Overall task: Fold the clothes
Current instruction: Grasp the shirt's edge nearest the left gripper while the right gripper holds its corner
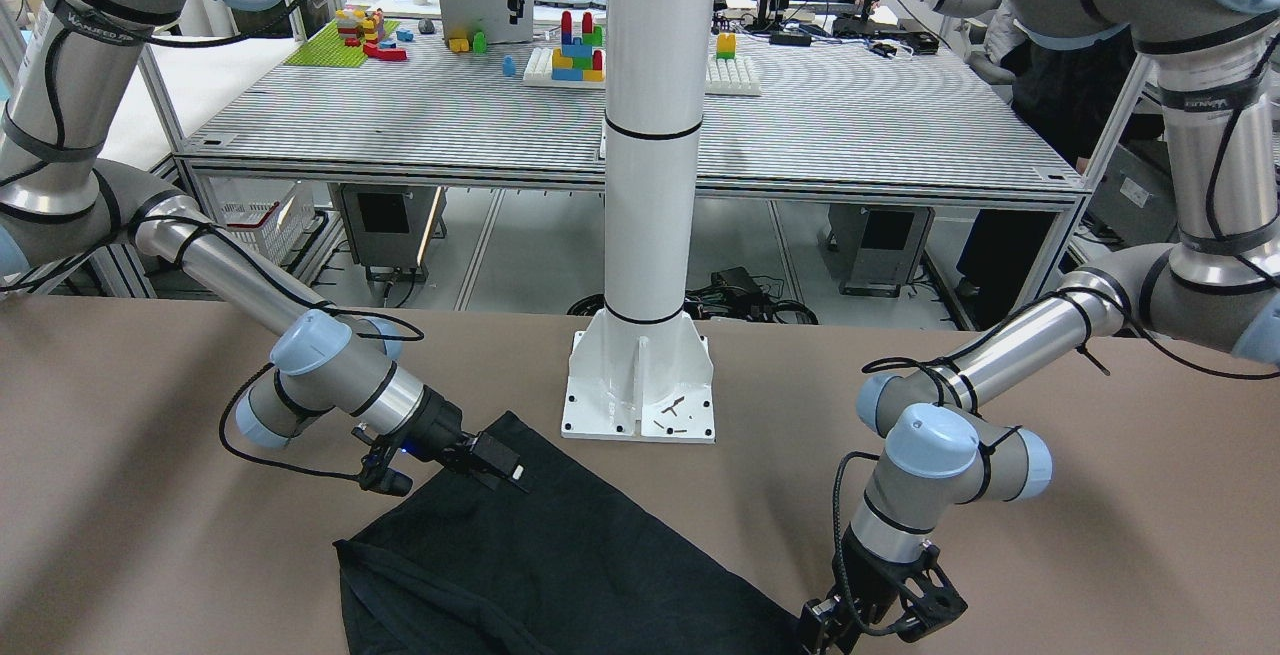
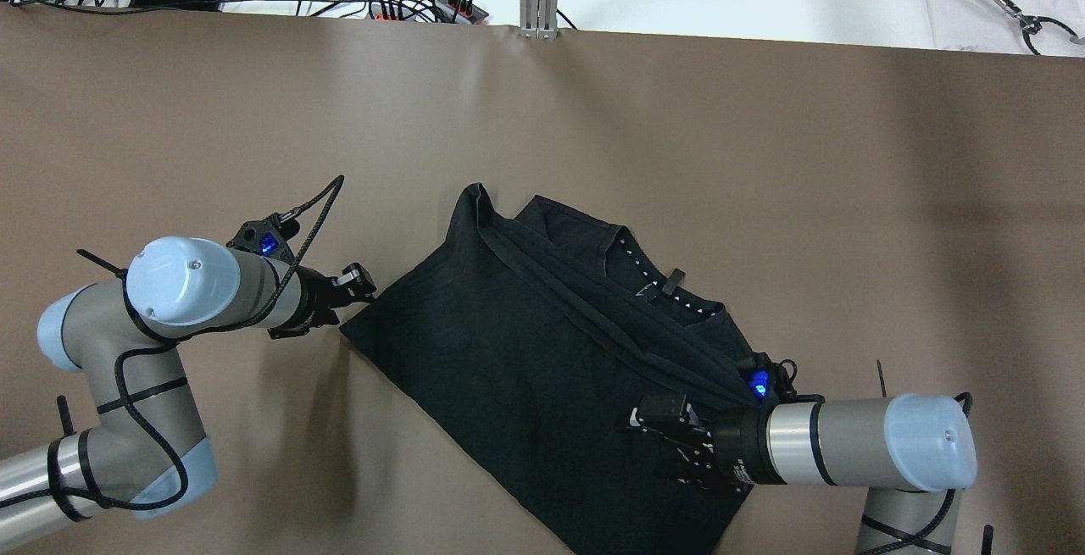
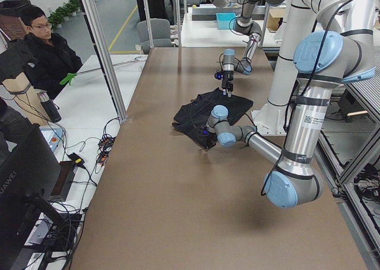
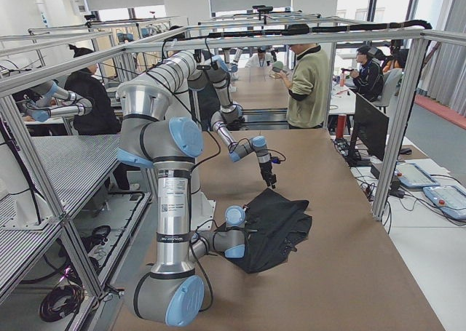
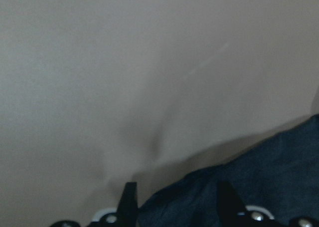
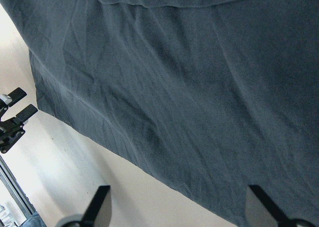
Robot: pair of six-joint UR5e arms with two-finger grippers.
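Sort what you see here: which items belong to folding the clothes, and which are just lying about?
Job: black garment; left gripper, open at its corner; right gripper, open over it.
Lying about: white pillar base; toy bricks on the far table; cables.

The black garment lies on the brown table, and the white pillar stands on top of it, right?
Not quite. The black garment does lie on the brown table, but the white pillar stands beside it, not on it. The exterior front-facing view shows its base plate on bare table, apart from the cloth.
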